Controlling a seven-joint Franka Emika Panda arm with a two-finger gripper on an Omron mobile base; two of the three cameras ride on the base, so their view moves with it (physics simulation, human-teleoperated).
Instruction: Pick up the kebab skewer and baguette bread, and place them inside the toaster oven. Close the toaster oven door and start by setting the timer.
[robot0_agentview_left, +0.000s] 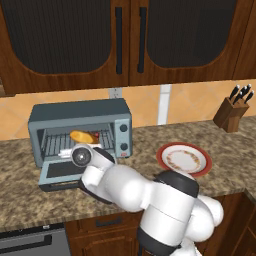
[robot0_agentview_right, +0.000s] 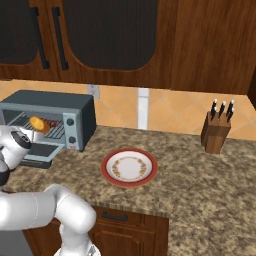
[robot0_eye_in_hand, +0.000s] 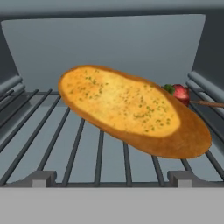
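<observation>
The toaster oven (robot0_agentview_left: 80, 113) (robot0_agentview_right: 50, 103) stands on the counter with its door (robot0_agentview_left: 59, 173) (robot0_agentview_right: 43, 150) folded down flat. The golden baguette bread (robot0_eye_in_hand: 131, 109) (robot0_agentview_left: 84, 136) (robot0_agentview_right: 39, 123) lies tilted over the wire rack (robot0_eye_in_hand: 99, 154) inside. Behind its right end the kebab skewer (robot0_eye_in_hand: 182, 92) shows a red chunk and a thin stick. My gripper (robot0_agentview_left: 70, 151) reaches over the door to the oven mouth, just short of the bread. Its two fingers show wide apart, it is open, and nothing is in it.
A red-rimmed plate (robot0_agentview_left: 183, 159) (robot0_agentview_right: 129, 167) sits on the granite counter right of the oven. A knife block (robot0_agentview_left: 232, 114) (robot0_agentview_right: 216, 132) stands at the far right by the wall. Dark wooden cabinets hang above. Two knobs (robot0_agentview_left: 123, 128) sit on the oven's right panel.
</observation>
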